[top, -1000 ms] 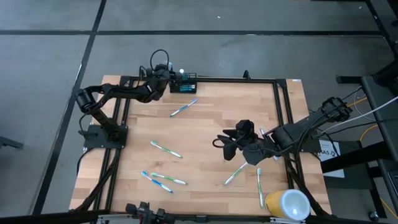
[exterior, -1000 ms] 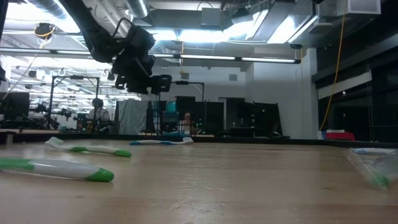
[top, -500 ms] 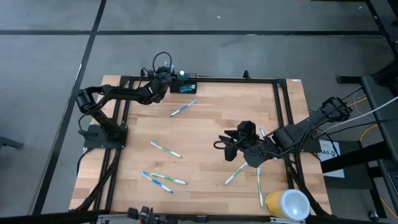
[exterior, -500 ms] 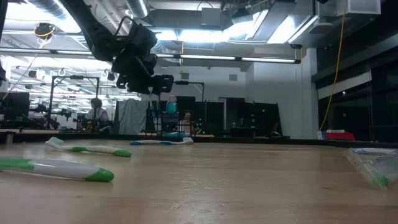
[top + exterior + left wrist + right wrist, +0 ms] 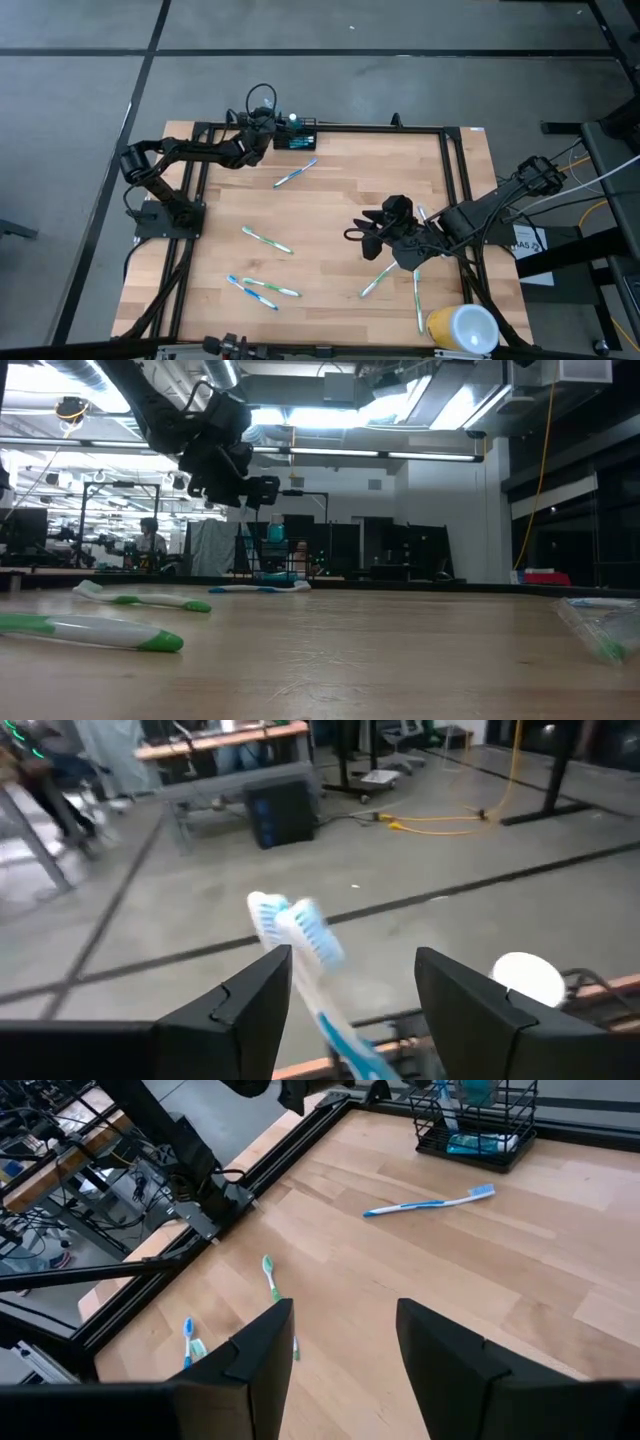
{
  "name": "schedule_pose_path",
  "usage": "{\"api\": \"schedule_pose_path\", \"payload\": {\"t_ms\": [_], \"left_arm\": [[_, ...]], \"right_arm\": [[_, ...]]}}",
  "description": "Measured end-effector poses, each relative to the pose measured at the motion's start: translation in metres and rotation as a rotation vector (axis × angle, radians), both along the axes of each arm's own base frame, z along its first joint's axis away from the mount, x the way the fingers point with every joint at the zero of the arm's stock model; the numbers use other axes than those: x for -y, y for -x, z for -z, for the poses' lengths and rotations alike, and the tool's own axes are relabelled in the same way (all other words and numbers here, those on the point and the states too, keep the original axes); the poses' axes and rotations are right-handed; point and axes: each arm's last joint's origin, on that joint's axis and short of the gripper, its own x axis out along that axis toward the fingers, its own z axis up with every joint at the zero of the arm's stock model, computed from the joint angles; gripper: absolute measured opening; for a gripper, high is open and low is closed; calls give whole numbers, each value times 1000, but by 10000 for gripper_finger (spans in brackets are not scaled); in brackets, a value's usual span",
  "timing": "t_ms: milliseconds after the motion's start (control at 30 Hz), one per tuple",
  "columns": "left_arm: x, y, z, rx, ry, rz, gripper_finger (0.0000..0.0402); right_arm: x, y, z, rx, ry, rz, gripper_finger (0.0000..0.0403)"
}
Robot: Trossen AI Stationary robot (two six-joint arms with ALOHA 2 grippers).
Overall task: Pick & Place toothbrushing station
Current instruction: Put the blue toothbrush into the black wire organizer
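The toothbrushing station, a small black wire caddy [image 5: 298,137], stands on its base at the table's far edge, and the right wrist view shows it too [image 5: 475,1120]. My left gripper [image 5: 275,128] reaches nearly level to the caddy's left side and is open. In the left wrist view [image 5: 350,990] the head end of a blue toothbrush [image 5: 300,925] rises upright between the fingers. My right gripper [image 5: 362,232] hangs open above the table, right of the middle, with nothing between its fingers. My left gripper stands with a finger on either side of the upright blue toothbrush. The brush's neck [image 5: 300,970] runs close beside one finger [image 5: 270,990]. I cannot tell whether that finger touches it; the other finger stands well apart from it.
Loose toothbrushes lie flat on the table: a blue one [image 5: 296,174] near the caddy, a green one [image 5: 267,240] at mid left, two [image 5: 262,290] at the near left, two green ones [image 5: 400,288] under the right arm. A yellow-and-white cup [image 5: 462,328] lies at the near right corner.
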Motion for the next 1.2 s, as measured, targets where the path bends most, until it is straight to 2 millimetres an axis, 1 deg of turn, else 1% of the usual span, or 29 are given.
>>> {"api": "schedule_pose_path", "payload": {"t_ms": [67, 133, 267, 367, 400, 500, 633, 700, 767, 867, 967, 1067, 1200], "left_arm": [[0, 2, -3, 5, -17, -47, 211], [-1, 4, -8, 26, -7, -11, 213], [5, 9, -17, 35, -6, -29, 214], [16, 9, -24, 52, 43, 77, 214], [21, 8, -23, 35, 75, 115, 214], [43, 6, -11, -56, 212, 222, 214], [79, -8, -6, -57, 343, 455, 214], [98, -16, -2, -83, 356, 529, 214], [108, -21, 1, -102, 343, 541, 214], [109, -27, 8, -95, 363, 557, 212], [103, -35, 20, -82, 421, 654, 205], [89, -41, 27, -79, 513, 683, 191], [72, -50, 28, -121, 593, 649, 170]], "right_arm": [[0, 0, 0, -2, -1, -1, 181], [0, 0, 1, -7, 0, -2, 181], [0, 0, 1, -8, 0, -2, 181], [-1, 2, 1, -11, -6, 2, 181], [-2, 3, 2, -14, -7, 3, 181], [-4, 8, 4, -30, -9, 12, 181], [-8, 16, 7, -43, -16, 35, 181], [-9, 19, 7, -45, -18, 42, 181], [-10, 22, 6, -36, -15, 51, 181], [-9, 24, 4, -24, -11, 57, 181], [-9, 24, 4, -21, -11, 60, 181], [-9, 24, 4, -18, -9, 63, 181], [-12, 25, 4, -3, -16, 65, 181]]}}
